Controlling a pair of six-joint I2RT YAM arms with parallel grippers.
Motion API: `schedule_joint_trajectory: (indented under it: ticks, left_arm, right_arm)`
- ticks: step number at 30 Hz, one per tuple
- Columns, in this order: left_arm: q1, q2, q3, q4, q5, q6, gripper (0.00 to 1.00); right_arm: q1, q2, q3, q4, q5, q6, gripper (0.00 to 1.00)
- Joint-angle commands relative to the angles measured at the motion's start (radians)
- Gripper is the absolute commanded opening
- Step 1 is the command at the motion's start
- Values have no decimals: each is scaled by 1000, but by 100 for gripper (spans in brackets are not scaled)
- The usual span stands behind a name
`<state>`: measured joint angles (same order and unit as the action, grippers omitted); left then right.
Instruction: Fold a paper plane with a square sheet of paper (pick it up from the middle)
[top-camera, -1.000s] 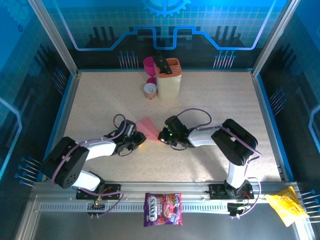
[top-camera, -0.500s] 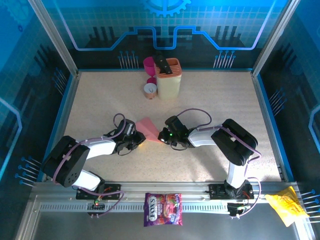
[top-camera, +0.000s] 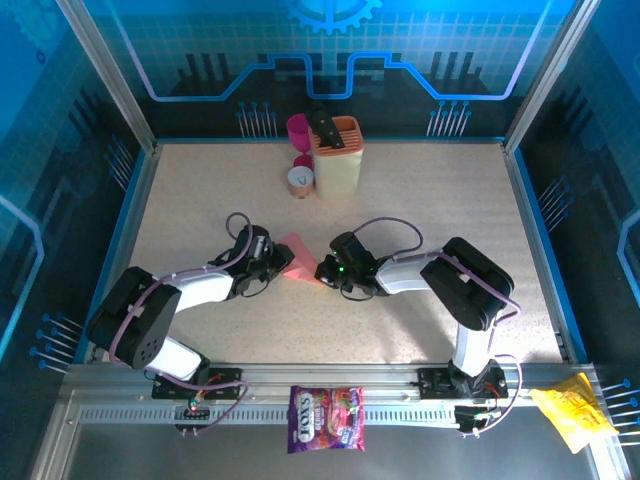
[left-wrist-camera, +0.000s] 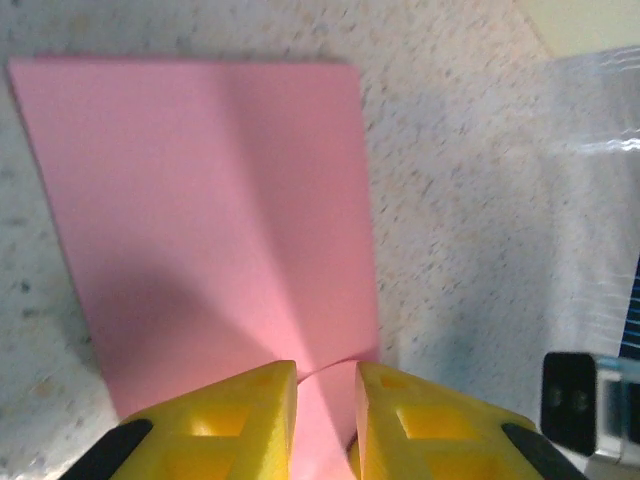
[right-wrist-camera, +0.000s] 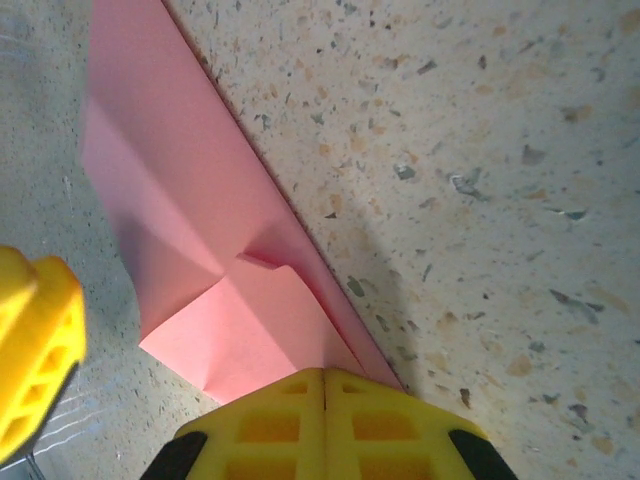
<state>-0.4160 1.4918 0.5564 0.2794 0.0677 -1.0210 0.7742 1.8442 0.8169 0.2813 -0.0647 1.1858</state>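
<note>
I am watching the pink paper (top-camera: 298, 256) lying near the middle of the table (top-camera: 450, 200), just toward 9 o'clock from centre. It is folded into a wedge and resting flat on the speckled surface. The left gripper (top-camera: 277, 262) is reaching in at the paper's 9 o'clock edge. In the left wrist view its yellow fingers (left-wrist-camera: 240, 415) are standing a narrow gap apart, with a raised fold of the paper showing in that gap. I am not seeing the pads pinch it.

The right gripper (top-camera: 322, 272) is coming in at the paper's 4 o'clock corner. In the right wrist view its two fingers (right-wrist-camera: 290, 420) are pressed fully together, seam to seam, and the paper's near corner is running under their tips. From there the sheet is stretching away toward 11 o'clock, showing crossed creases and one small curled flap.

At the table's 12 o'clock edge a magenta cup (top-camera: 297, 127) and an orange-topped holder (top-camera: 337, 158) are standing side by side. A purple candy bag (top-camera: 326, 418) is lying on the rail at 6 o'clock
</note>
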Motion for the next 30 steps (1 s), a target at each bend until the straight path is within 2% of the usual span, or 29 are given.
schedule_joint_trajectory:
  ticks: [1,8,17,30]
  left_arm:
    - [11,-1,20,7,-22,31,24]
    - [12,-6,-12,8,-21,31,25]
    - [-1,-115,-94,-98,-100,-19,27]
    - [-58,-47,-94,-85,-109,-66,27]
  right_arm:
    - [20,104,-77,-240,40,4,0]
    - [20,104,-72,-243,40,4,0]
    - [21,105,-71,-246,42,3,0]
    - [20,113,-70,-244,40,8,0]
